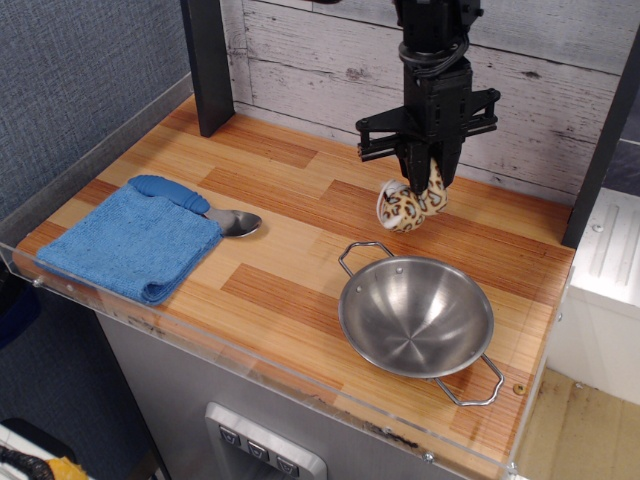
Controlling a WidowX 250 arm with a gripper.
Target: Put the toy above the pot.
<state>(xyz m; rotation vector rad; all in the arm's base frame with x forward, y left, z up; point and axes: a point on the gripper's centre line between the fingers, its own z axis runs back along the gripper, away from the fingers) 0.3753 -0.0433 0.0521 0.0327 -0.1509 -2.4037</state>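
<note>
Plush leopard toy (409, 207) hangs clamped in the gripper (424, 180), by the tabletop's (300, 230) back edge, just behind the steel pot (416, 315).
Jaws closed on toy's top; toy looks low, near the wood. To finish well: lower straight, keep clear of the pot's rear wire handle (362, 251), release only once it rests behind the rim.

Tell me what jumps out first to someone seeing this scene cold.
The black gripper hangs near the back wall, shut on a small leopard-spotted toy just behind the pot. The shiny steel pot sits empty at the front right of the wooden counter. On the left lies a blue cloth with a blue-handled spoon at its far edge.
</note>
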